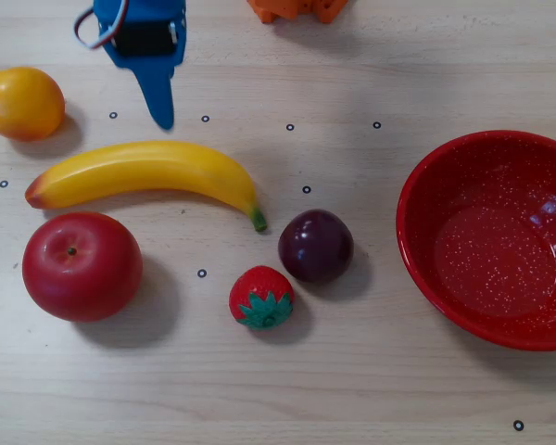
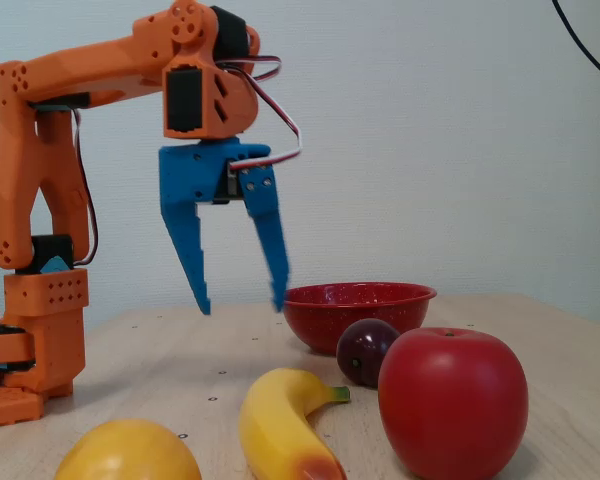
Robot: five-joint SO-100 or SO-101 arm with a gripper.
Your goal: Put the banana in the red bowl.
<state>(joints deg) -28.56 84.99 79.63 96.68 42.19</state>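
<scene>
The banana lies on the table at the left in the overhead view, orange-red end left, green tip right; in the fixed view it points toward the camera. The red bowl sits at the right edge, empty; it stands behind the fruit in the fixed view. My blue gripper is open and empty, its fingers pointing down, hovering well above the table. In the overhead view the gripper is just above the banana's middle in the picture.
A red apple, a strawberry and a dark plum lie below the banana in the overhead view. A yellow-orange round fruit is at the upper left. The orange arm base stands at the left in the fixed view.
</scene>
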